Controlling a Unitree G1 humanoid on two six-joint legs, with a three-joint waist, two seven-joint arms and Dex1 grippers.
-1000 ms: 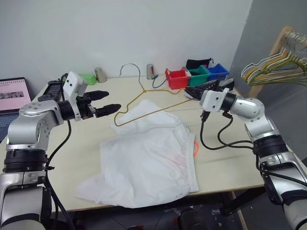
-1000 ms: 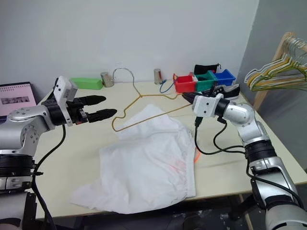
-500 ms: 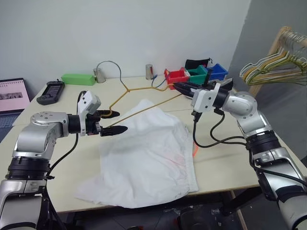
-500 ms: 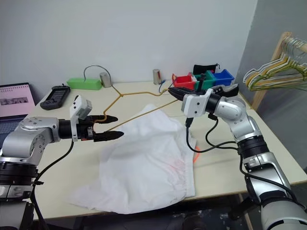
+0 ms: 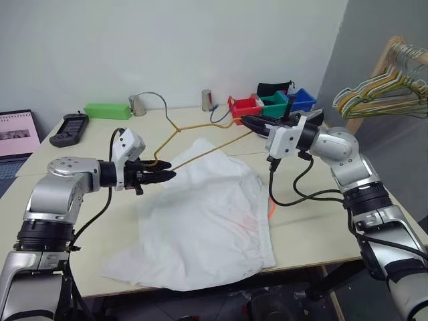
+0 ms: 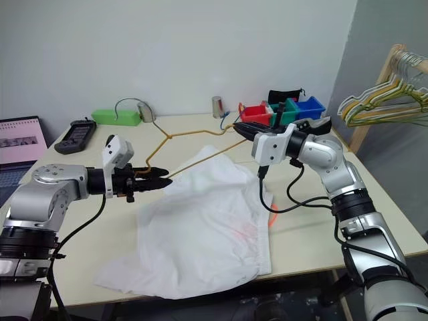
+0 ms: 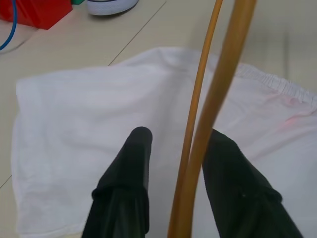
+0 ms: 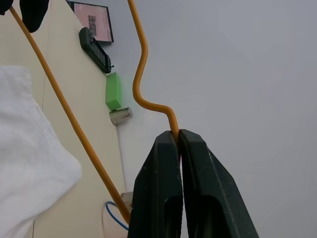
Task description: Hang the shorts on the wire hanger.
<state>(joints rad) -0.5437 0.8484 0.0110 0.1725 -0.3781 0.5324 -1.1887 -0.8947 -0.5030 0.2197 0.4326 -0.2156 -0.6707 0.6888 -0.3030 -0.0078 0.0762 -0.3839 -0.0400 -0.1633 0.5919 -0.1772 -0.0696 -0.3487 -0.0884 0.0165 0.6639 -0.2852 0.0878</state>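
The right end effector [image 5: 249,121] is clamped on one corner of the wire hanger [image 5: 200,126], holding it above the desk [image 5: 314,227]. The left end effector [image 5: 162,176] has its fingers narrowed around the hanger's wire at the opposite corner, above the shorts' far edge. The shorts [image 5: 204,224] lie spread flat on the desk, their near hem reaching the front edge, with bare desk to either side. Red, green and blue bins [image 5: 274,104] stand behind the right end effector, close to it. A green box [image 5: 107,110], a dark handset [image 5: 69,128] and a laptop [image 5: 19,132] sit at the far left. Pastel hangers [image 5: 381,93] hang on a wooden rack beyond the desk's right side.
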